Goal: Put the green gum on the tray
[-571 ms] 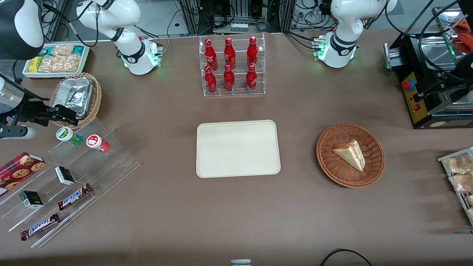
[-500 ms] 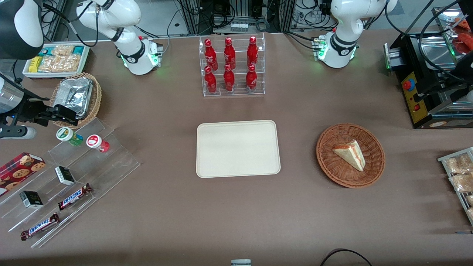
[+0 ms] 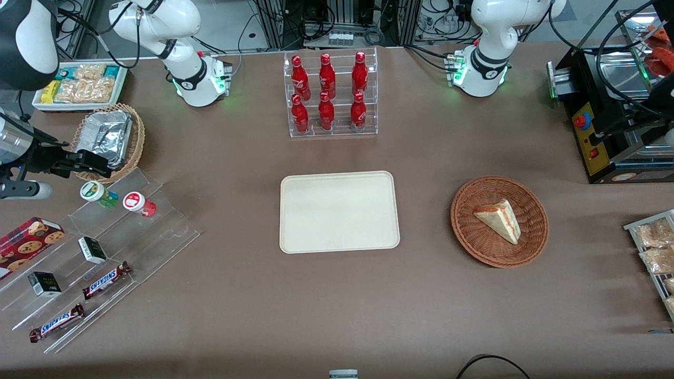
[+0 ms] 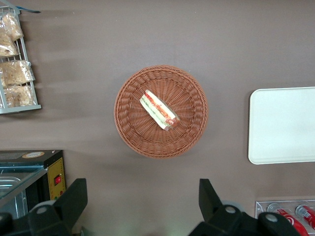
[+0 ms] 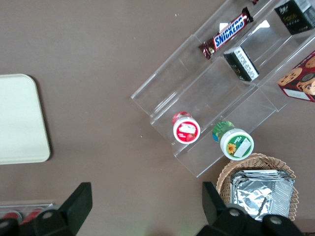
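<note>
Moved: my arm has barely moved since the earlier frame; nothing on the table has shifted
Gripper: my gripper [image 3: 89, 162] hangs above the table just beside the gum, nearer the wicker basket; my fingers [image 5: 78, 202] stand wide apart, holding nothing
Gum: small green bottle [image 3: 98, 194] [image 5: 233, 141]; round white lid with a yellow-green label; standing on the top step of the clear stand
Tray: cream-beige, rounded corners, low rim [image 3: 338, 211] [image 5: 19, 119]; mid-table, well apart from the gum
Red bottle: [image 3: 139, 203] [image 5: 186, 130] one step lower, just beside the gum, toward the tray; red-and-white lid
Stand: clear stepped acrylic [image 3: 131, 247]; lower steps carry two dark boxes [image 3: 92, 249] and two Snickers bars [image 3: 107, 279]
Foil basket: wicker, crumpled foil tray inside [image 3: 109, 139] [image 5: 262, 188]; just beside the gum, farther from the front camera
Cookie box: [image 3: 27, 239] on the stand's top step, toward my arm's end
Way: open brown table [image 3: 237, 210] between stand and tray
</note>
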You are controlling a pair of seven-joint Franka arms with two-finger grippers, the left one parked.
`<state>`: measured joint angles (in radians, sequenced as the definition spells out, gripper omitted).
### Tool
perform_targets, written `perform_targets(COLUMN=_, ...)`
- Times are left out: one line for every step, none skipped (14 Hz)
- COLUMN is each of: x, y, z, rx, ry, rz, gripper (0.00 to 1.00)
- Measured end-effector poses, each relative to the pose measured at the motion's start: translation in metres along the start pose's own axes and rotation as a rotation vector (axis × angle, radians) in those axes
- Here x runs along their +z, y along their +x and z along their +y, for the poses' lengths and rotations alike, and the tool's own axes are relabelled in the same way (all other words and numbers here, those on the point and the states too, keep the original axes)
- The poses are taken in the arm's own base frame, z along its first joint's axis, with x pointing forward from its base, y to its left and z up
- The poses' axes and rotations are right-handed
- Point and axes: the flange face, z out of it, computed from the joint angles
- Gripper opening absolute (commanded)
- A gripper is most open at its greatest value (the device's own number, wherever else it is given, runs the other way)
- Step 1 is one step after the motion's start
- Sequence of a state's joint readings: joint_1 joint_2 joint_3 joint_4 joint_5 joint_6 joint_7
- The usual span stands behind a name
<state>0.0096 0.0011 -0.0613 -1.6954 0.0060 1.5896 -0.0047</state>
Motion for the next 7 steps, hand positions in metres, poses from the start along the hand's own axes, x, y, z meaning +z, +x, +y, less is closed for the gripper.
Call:
perform_targets(x=0.01, y=0.0, z=0.006, rx=-0.02, ry=0.002, rz=0.006, gripper=0.99)
perform_targets(x=0.021, y=-0.001, z=0.013, rx=-0.05, ry=0.003, rz=0.021, gripper=0.99)
perform_targets(x=0.033, y=-0.005, z=0.02, rx=-0.083, ry=0.005, rz=0.038, gripper=0.99)
perform_targets(x=0.044, y=-0.011, z=0.026, rx=-0.123, ry=0.006, rz=0.051, gripper=0.99)
perform_targets(x=0.054, y=-0.019, z=0.033, rx=-0.17, ry=0.008, rz=0.062, gripper=0.99)
perform_targets(x=0.061, y=-0.027, z=0.04, rx=-0.214, ry=0.01, rz=0.074, gripper=0.99)
perform_targets(x=0.068, y=-0.034, z=0.048, rx=-0.258, ry=0.011, rz=0.089, gripper=0.99)
